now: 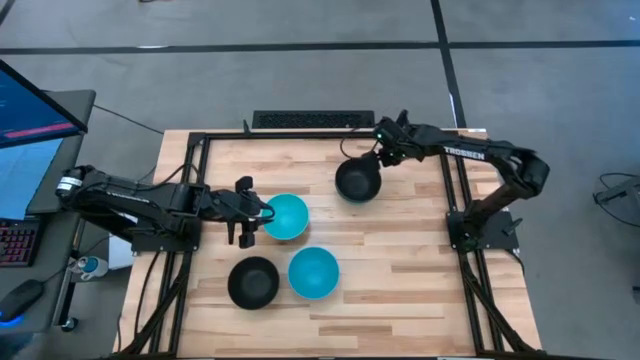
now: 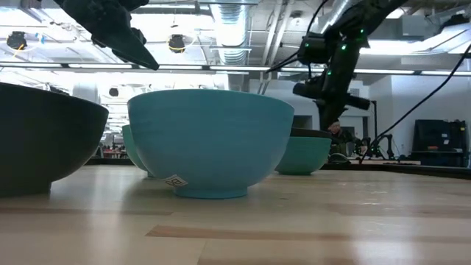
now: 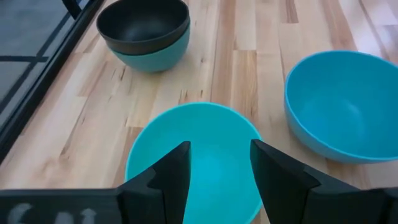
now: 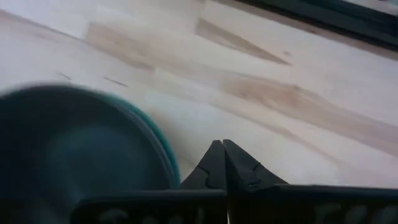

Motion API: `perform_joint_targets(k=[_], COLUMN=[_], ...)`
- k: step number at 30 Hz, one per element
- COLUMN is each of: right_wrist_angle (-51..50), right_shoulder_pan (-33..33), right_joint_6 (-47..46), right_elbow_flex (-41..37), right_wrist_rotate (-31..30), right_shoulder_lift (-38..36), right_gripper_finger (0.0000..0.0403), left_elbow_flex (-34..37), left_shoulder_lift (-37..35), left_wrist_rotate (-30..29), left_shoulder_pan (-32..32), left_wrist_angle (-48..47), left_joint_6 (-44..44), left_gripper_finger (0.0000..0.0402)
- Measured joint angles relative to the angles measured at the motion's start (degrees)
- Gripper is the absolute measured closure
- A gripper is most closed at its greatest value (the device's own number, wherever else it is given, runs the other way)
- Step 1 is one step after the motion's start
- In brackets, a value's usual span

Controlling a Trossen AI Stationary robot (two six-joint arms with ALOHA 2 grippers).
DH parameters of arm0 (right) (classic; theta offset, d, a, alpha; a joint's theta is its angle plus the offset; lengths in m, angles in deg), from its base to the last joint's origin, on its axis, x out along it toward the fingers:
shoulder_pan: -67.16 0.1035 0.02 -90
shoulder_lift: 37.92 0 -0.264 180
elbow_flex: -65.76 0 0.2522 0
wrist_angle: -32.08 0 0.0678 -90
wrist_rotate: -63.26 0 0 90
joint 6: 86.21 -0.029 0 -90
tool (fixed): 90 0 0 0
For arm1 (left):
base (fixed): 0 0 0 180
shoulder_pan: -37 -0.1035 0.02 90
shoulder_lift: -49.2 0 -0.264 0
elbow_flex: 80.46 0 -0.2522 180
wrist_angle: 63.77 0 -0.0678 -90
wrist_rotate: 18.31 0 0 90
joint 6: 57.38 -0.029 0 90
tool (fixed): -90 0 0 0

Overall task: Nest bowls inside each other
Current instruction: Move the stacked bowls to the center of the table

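A black bowl (image 1: 358, 180) sits nested in the teal-green bowl (image 3: 152, 59) at the table's far middle. My right gripper (image 4: 222, 148) is shut and hovers just off that stack's far right rim (image 1: 384, 152). My left gripper (image 3: 221, 163) is open, above the left rim of a cyan bowl (image 1: 286, 216) that stands on the table. A second cyan bowl (image 1: 313, 272) and a second black bowl (image 1: 253, 282) stand side by side near the near edge. In the low view the near cyan bowl (image 2: 210, 140) fills the middle.
A black metal frame (image 1: 200, 140) runs along the table's left, far and right sides. Bare wood (image 1: 400, 260) lies right of the bowls. A monitor (image 1: 30, 105) and a keyboard stand off the table's left side.
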State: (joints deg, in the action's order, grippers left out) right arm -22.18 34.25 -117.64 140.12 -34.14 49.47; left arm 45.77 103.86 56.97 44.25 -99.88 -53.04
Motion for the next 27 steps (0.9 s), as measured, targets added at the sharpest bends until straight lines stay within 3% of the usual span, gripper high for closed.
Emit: perform_joint_targets(k=[13,27], right_wrist_angle=[9.13,9.71], right_shoulder_pan=[-0.51,4.85], right_joint_6=[0.66,0.53], right_elbow_flex=[0.23,3.04], right_wrist_rotate=[6.31,9.57], right_shoulder_lift=[7.97,8.53], right_gripper_finger=[0.0398,0.0397], left_elbow_flex=[0.00,0.00], left_shoulder_lift=[-0.01,-0.01], left_wrist_rotate=[-1.70,-3.12], left_shoulder_pan=[-0.04,-0.04], left_wrist_angle=[-0.16,-0.24], left_joint_6=[1.97,2.45], left_gripper_finger=[0.0243,0.0243])
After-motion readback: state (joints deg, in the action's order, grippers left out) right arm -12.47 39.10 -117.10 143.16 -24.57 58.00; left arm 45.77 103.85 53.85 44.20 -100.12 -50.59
